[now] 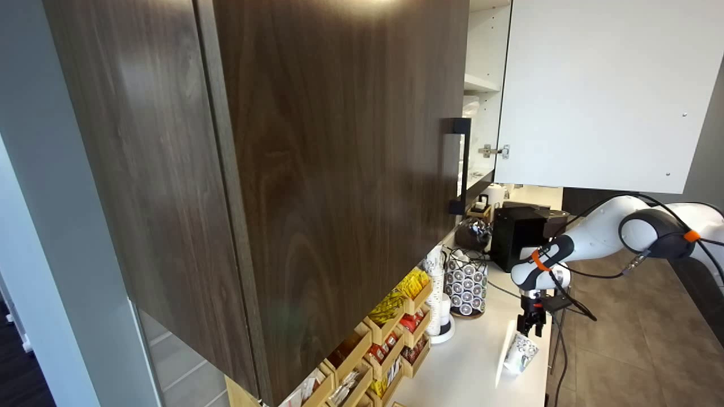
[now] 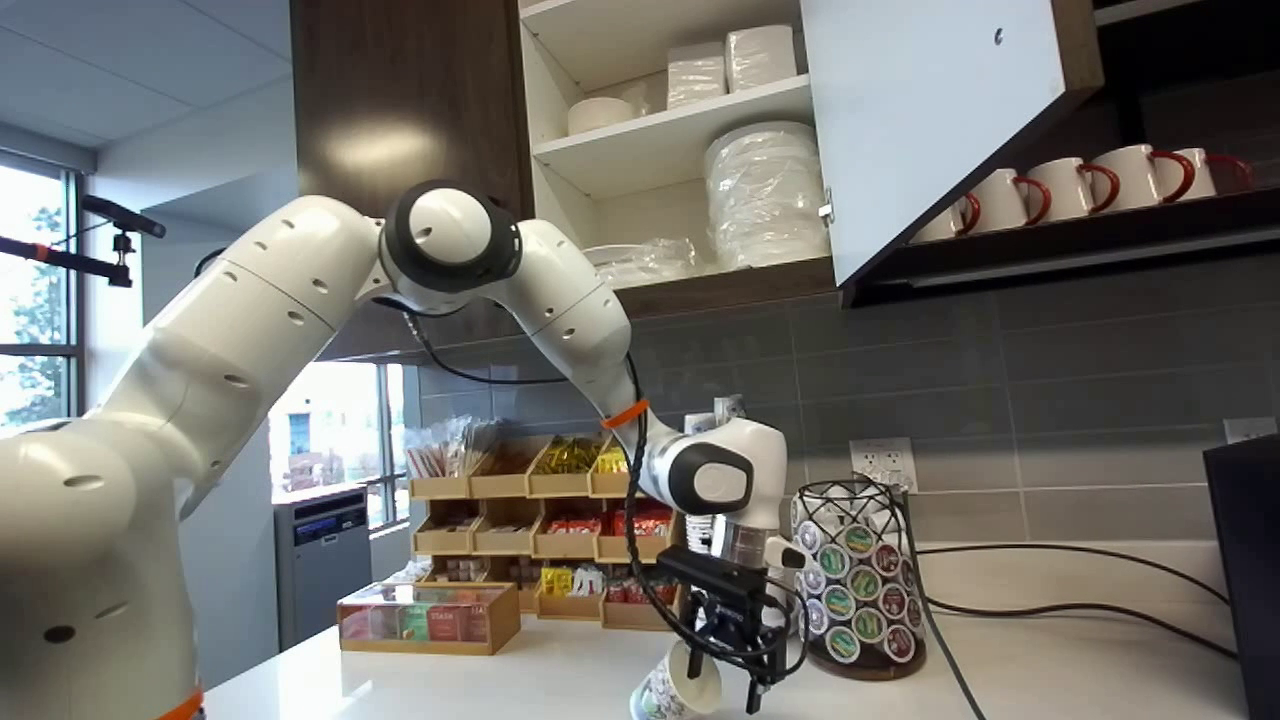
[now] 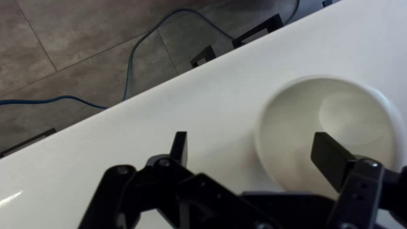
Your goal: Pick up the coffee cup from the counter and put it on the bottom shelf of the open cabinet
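The coffee cup (image 1: 519,357), white with a printed pattern, is on the glossy white counter (image 1: 475,362). It looks tilted, mouth toward the gripper, in an exterior view (image 2: 656,692); its base is cut off there. My gripper (image 1: 530,329) is open and empty at the cup's rim. In the wrist view the gripper (image 3: 249,144) has one finger over the cup's mouth (image 3: 295,127) and the other outside it; whether the first finger is inside is unclear. The cabinet (image 2: 640,210) stands open, its white inside showing. Its bottom shelf (image 2: 705,270) holds plastic-wrapped white dishware.
A coffee-pod carousel (image 2: 860,590) stands close behind the gripper. A wooden snack rack (image 2: 560,540) and tea box (image 2: 430,620) stand further left. The open cabinet door (image 1: 599,96) juts out above the arm. Cables (image 2: 930,620) cross the counter near the pods.
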Robot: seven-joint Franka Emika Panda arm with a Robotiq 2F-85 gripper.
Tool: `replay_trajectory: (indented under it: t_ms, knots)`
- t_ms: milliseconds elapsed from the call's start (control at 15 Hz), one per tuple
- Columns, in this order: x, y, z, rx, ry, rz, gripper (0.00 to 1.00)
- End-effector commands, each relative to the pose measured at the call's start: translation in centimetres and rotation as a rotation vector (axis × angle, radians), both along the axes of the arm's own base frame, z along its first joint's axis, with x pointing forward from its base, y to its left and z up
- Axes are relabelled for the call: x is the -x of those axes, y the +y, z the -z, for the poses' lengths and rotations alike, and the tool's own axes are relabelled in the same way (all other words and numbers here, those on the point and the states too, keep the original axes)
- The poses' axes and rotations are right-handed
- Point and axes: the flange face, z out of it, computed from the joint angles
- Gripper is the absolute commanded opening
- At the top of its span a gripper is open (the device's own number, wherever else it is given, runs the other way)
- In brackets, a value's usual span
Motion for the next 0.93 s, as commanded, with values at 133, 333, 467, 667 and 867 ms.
replay_trajectory:
  t_ms: [133,333,467,667,867]
  knots:
    - [-0.2,-0.8,-0.1,0.043,0.017,0.105,1.0]
    - [-0.3,-1.0,-0.2,0.035,0.014,0.156,1.0]
    - [-0.4,-1.2,-0.5,0.033,0.003,0.192,1.0]
    - [-0.6,-1.6,-0.9,0.026,-0.005,0.256,1.0]
    - [-0.4,-2.4,-1.2,0.025,-0.006,0.338,1.0]
